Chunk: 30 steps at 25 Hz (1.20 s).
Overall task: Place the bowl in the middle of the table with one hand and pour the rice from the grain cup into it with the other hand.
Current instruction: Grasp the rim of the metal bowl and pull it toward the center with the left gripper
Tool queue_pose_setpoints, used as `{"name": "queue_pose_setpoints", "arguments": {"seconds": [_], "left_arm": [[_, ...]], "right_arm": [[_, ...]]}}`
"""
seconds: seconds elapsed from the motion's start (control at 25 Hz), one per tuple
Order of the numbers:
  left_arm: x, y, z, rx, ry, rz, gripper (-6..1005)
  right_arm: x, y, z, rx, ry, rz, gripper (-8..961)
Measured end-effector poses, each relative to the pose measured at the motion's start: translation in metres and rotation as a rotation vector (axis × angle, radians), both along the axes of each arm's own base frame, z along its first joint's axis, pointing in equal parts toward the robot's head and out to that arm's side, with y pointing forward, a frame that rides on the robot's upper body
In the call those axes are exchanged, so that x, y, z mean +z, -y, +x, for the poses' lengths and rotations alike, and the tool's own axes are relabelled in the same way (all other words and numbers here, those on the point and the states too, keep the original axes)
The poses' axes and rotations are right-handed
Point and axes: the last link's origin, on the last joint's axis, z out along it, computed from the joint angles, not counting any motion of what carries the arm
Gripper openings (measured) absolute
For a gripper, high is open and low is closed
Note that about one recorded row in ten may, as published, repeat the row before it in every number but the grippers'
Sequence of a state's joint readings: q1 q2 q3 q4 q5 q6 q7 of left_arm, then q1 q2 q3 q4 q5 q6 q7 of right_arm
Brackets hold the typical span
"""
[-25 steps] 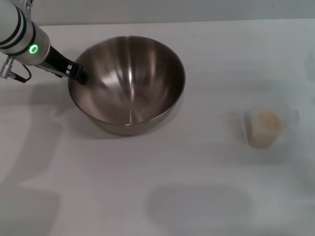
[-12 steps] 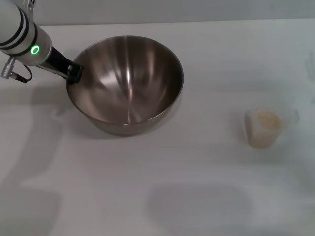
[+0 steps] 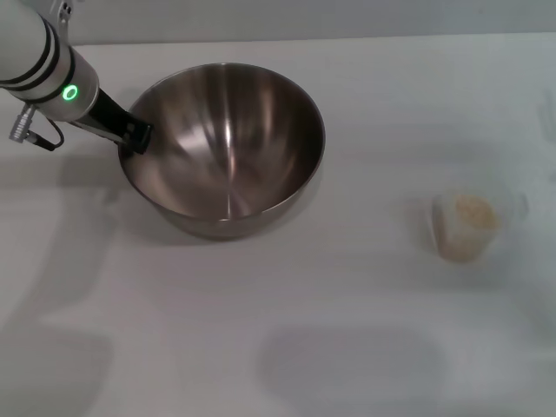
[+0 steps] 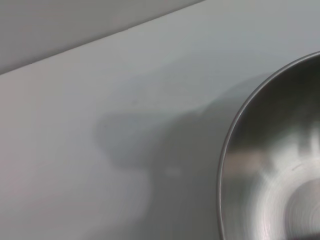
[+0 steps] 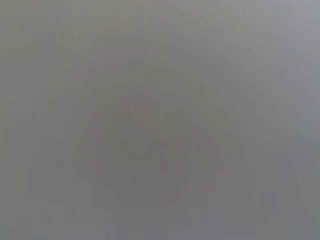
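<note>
The left hand (image 3: 136, 135) reaches in from the bowl's left, its dark tip at the rim of the bowl (image 3: 226, 148); whether it is clenched on the rim cannot be told. A green ring light glows on the wrist. The bowl, brushed steel with a reflective, bare inside, stands upright on the white bench (image 3: 261, 330). Well right of the bowl stands the grain cup (image 3: 469, 224), holding rice (image 3: 474, 210). No writing is legible.

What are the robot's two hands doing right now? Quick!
Left gripper: at the bowl's left rim; open or shut cannot be told.
Right gripper: not in view.
</note>
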State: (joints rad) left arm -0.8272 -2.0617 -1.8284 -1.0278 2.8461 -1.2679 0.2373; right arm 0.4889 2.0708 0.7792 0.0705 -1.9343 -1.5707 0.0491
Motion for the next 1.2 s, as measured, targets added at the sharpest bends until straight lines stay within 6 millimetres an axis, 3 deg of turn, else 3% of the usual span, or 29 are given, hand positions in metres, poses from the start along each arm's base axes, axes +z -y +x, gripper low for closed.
{"name": "queue_pose_setpoints", "arguments": {"seconds": [0.44,0.56,1.2], "left_arm": [[0.005,-0.004,0.000,-0.004,0.025,0.015,180],[0.005,-0.004,0.001,-0.006,0.040,0.009,133],[0.024,-0.004,0.017,-0.045,0.319,-0.035,49]], "right_arm": [[0.000,0.000,0.001,-0.003,0.004,0.000,638],[0.001,0.001,0.001,-0.003,0.005,0.001,638],[0.002,0.002,0.002,-0.001,0.008,0.006,637]]}}
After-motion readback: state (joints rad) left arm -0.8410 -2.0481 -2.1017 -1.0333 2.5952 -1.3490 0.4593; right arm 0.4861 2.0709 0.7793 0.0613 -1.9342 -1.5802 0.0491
